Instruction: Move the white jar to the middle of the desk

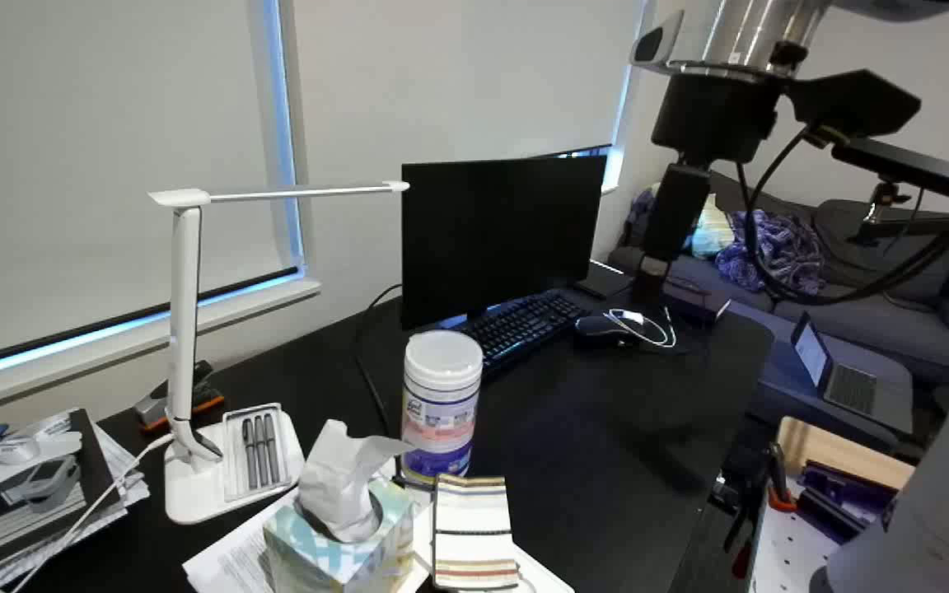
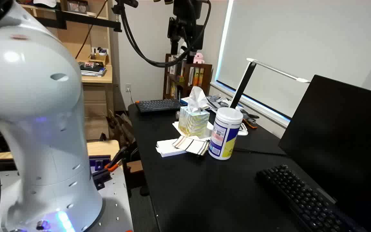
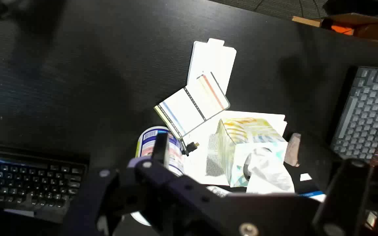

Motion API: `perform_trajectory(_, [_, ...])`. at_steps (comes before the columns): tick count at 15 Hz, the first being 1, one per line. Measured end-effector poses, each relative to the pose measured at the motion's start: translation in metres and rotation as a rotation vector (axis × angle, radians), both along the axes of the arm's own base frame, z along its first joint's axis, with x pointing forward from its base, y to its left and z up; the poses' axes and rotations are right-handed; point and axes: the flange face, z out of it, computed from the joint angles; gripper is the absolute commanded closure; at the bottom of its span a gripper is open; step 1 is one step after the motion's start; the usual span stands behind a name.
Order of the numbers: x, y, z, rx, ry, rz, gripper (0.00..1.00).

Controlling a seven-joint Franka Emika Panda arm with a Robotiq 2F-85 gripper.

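The white jar (image 1: 441, 403) is a white-lidded wipes canister with a blue and pink label. It stands upright on the black desk (image 1: 598, 461) beside the tissue box, and also shows in an exterior view (image 2: 225, 133). In the wrist view the jar (image 3: 149, 141) is partly hidden behind a finger. My gripper (image 3: 256, 155) is open and empty, its fingers wide apart. It hangs well above the desk, apart from the jar, in both exterior views (image 1: 662, 239) (image 2: 183, 53).
A tissue box (image 2: 192, 121) and a striped flat item (image 1: 474, 535) lie close to the jar. A white lamp (image 1: 186, 313), monitor (image 1: 499, 239), keyboard (image 1: 524, 325) and mouse (image 1: 602, 328) stand on the desk. Another keyboard (image 2: 159, 105) lies at the desk's far end.
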Motion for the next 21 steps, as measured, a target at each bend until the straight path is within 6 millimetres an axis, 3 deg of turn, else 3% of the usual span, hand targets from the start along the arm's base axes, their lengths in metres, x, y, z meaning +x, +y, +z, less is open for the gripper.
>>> perform_trajectory(5, [0.001, 0.001, -0.001, -0.002, 0.004, 0.006, 0.00])
perform_trajectory(8, [0.018, 0.007, -0.008, -0.003, 0.016, 0.009, 0.00])
perform_trajectory(16, [0.145, 0.030, -0.053, -0.016, -0.026, 0.004, 0.00])
perform_trajectory(21, [0.220, 0.046, -0.088, -0.064, -0.009, 0.104, 0.00])
